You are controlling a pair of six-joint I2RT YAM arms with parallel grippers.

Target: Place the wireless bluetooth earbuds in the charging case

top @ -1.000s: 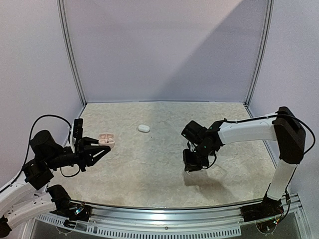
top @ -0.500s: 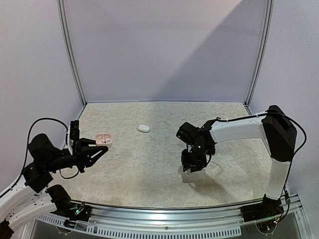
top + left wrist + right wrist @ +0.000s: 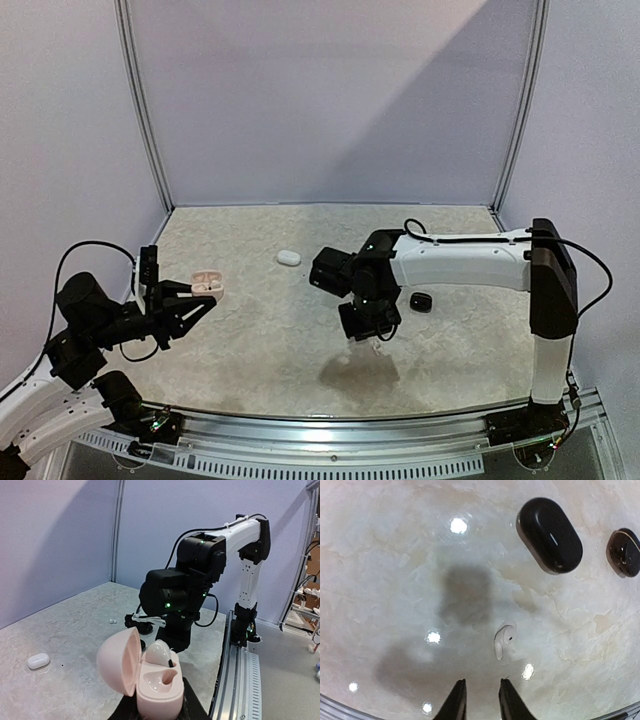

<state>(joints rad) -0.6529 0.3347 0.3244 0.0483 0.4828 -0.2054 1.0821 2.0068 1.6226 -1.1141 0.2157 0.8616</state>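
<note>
1. Left gripper is clamped tight on the open pink charging case. Its lid is tipped back, one earbud sits in place, and the socket nearer the gripper is empty.
2. Right gripper hovers over the table, jaws slightly apart, nothing between them.
3. A white earbud lies just ahead of its fingertips. A black case and a smaller black case lie farther ahead.
4. Roughly halfway, I'd say: one earbud left to pick up and seat.
</note>
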